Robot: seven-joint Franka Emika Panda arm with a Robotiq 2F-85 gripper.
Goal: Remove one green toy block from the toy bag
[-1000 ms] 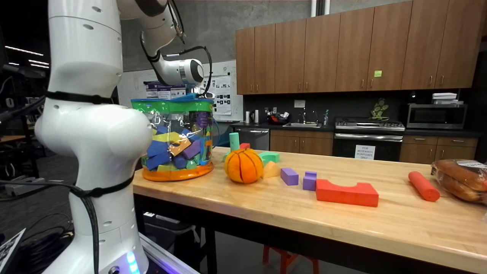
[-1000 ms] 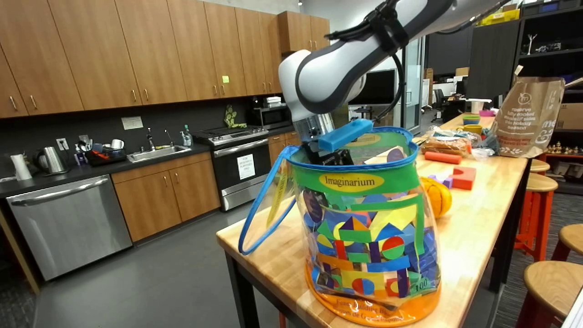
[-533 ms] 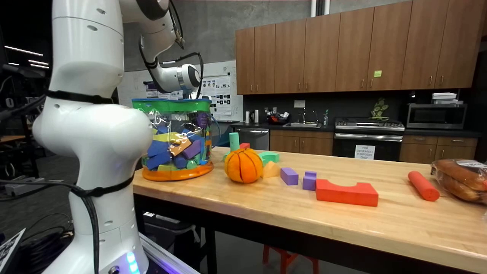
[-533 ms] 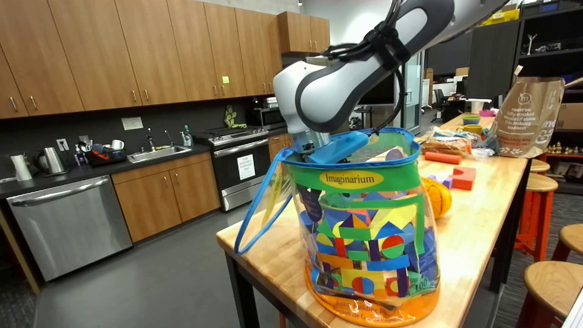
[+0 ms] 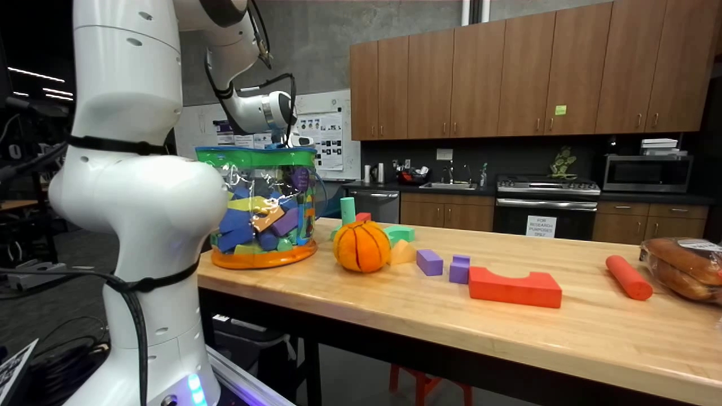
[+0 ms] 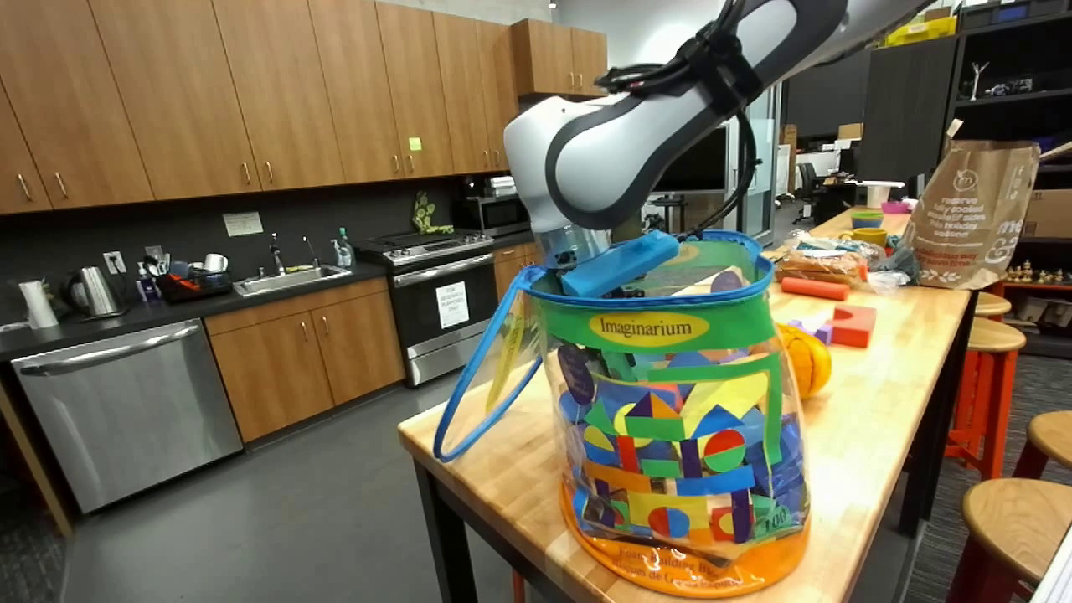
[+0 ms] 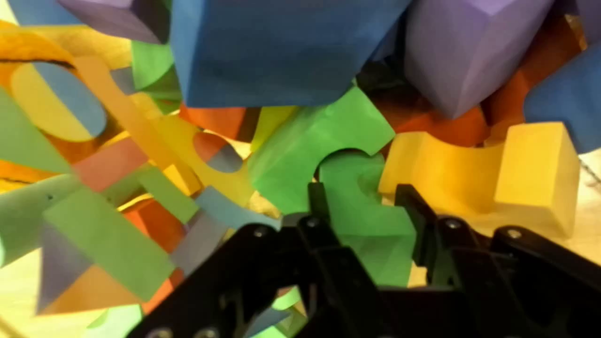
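Had fingers (image 7: 320,206) parted to either side of green arch block (image 7: 368,220) inside toy bag (image 6: 729,331); couldn't tell from wrist view whether pinching it or merely straddling. Saw yellow notched block (image 7: 450,176) just to its right there, blue block (image 7: 286,56) toward top of view. Found bag upright at one end of wooden surface (image 5: 406,293); saw arm (image 6: 603,167) reaching down into its open top in an exterior view. Noted orange pumpkin toy (image 5: 361,246) beside bag, then purple blocks (image 5: 430,261), red arch block (image 5: 514,288) and red cylinder (image 5: 628,276) farther along.
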